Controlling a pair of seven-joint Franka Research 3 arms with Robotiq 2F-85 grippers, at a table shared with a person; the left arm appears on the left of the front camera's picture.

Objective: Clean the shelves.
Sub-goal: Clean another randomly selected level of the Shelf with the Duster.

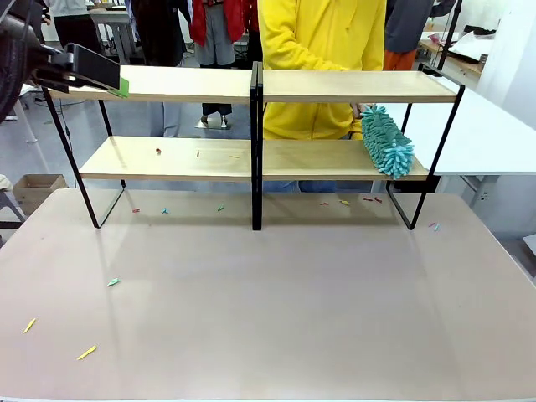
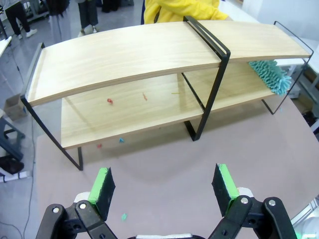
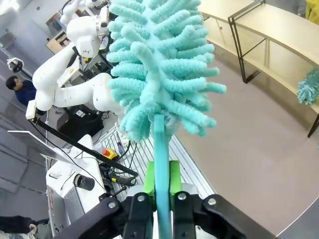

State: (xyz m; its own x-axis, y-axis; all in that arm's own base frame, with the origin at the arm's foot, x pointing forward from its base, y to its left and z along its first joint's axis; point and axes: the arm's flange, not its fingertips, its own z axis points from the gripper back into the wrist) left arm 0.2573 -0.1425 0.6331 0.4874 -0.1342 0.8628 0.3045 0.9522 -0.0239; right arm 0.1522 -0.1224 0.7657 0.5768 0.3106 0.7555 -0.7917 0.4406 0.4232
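While the shelves (image 1: 193, 84) stand near the far edge of the table (image 1: 268, 318) — coloured scraps (image 1: 113, 282) littering it before them — the left gripper (image 2: 162, 175) gapes wide; the right gripper (image 3: 162, 178) pinches a teal duster (image 3: 154, 64) by its handle.

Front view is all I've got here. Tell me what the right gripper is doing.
Observer: The right gripper is shut on the handle of a teal duster, head pointing away from the wrist.
Operator: Now the other arm's jaws.
Observer: The left gripper is open, nothing between its jaws, facing the shelves.
Operator: Report where that duster sits relative to the shelves.
Observer: Away from them: bare table lies between the duster and the shelves' end.
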